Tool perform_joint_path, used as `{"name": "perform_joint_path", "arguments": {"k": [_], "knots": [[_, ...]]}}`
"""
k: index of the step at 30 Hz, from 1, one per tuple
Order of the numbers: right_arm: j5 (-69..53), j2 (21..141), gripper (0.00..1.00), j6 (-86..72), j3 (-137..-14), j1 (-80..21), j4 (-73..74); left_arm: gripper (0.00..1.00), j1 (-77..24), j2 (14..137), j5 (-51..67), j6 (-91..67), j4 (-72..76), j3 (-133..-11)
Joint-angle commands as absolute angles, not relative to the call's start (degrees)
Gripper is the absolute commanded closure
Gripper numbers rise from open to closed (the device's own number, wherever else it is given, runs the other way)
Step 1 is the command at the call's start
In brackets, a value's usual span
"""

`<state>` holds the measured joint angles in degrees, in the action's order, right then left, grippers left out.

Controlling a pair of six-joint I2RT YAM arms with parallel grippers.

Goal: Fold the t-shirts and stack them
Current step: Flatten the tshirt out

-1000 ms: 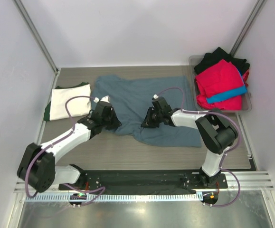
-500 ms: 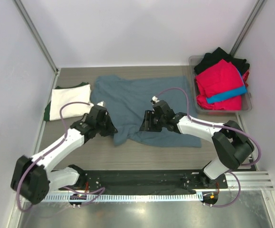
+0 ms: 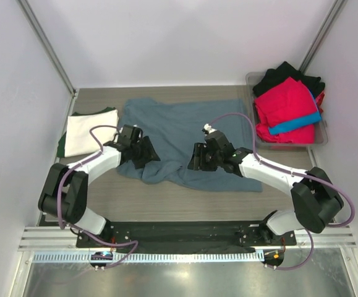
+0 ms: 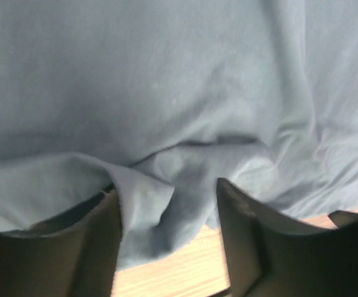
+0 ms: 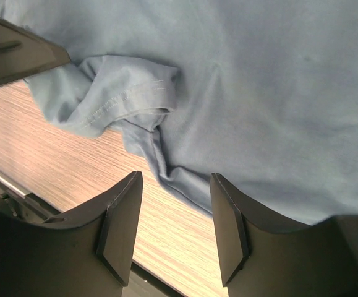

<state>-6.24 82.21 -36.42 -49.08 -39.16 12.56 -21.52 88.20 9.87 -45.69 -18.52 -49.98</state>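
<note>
The slate blue-grey t-shirt (image 3: pixel 185 127) lies spread across the middle of the table, its near-left edge bunched (image 3: pixel 146 171). My left gripper (image 3: pixel 145 152) sits over that bunched edge with its jaws apart. In the left wrist view a loose fold of the shirt (image 4: pixel 144 207) hangs between the fingers (image 4: pixel 231 216), unpinched. My right gripper (image 3: pixel 197 158) hovers open over the near hem. The right wrist view shows the hem (image 5: pixel 166 167) lying just beyond the gripper (image 5: pixel 175 182), with bare wood between the pads. A folded cream-white t-shirt (image 3: pixel 85 133) rests on a dark green one (image 3: pixel 110 111) at the left.
A clear bin (image 3: pixel 319 141) at the back right holds red (image 3: pixel 287 105), black (image 3: pixel 287 73) and bright blue (image 3: pixel 293 124) t-shirts. Metal frame rails run along the table's left and right sides. Bare wood shows in front of the shirt (image 3: pixel 185 201).
Both grippers were shut on the shirt's near edge and have opened, the right one first. The released cloth has slumped into a bunch at the near left. The left arm's elbow swung right.
</note>
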Motion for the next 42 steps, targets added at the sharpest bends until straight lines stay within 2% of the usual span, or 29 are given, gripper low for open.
{"name": "perform_joint_path", "arguments": {"k": [1,3,13,16,24,31,36,42], "knots": [[-4.13,79.28,0.46,-35.16,-47.99,-39.37,13.89,0.37,-21.27,81.59,11.34,-45.62,-15.21,-47.03],[-4.04,78.58,0.46,-34.98,-47.73,-39.29,14.15,0.27,-21.27,78.24,9.41,-44.74,-16.95,-45.36],[-2.73,74.53,0.46,-34.89,-46.06,-39.29,15.38,0.27,-21.27,59.51,6.06,-45.17,-25.66,-38.24],[-2.72,73.74,0.46,-34.80,-45.70,-39.29,15.64,0.31,-21.36,56.17,7.03,-46.32,-25.93,-34.90],[-2.46,71.64,0.47,-35.07,-44.56,-39.29,15.91,0.41,-21.44,54.32,8.70,-47.28,-17.60,-26.29],[-2.28,70.57,0.48,-34.89,-43.68,-39.20,16.08,0.39,-21.80,56.16,7.47,-44.91,-11.79,-23.21],[-2.55,70.23,0.48,-34.89,-43.86,-39.20,16.26,0.42,-22.15,60.64,8.44,-43.68,-4.15,-22.32],[-2.55,69.17,0.48,-34.98,-43.68,-39.29,16.52,0.44,-23.38,65.47,6.68,-42.36,-3.78,-24.08]]}}
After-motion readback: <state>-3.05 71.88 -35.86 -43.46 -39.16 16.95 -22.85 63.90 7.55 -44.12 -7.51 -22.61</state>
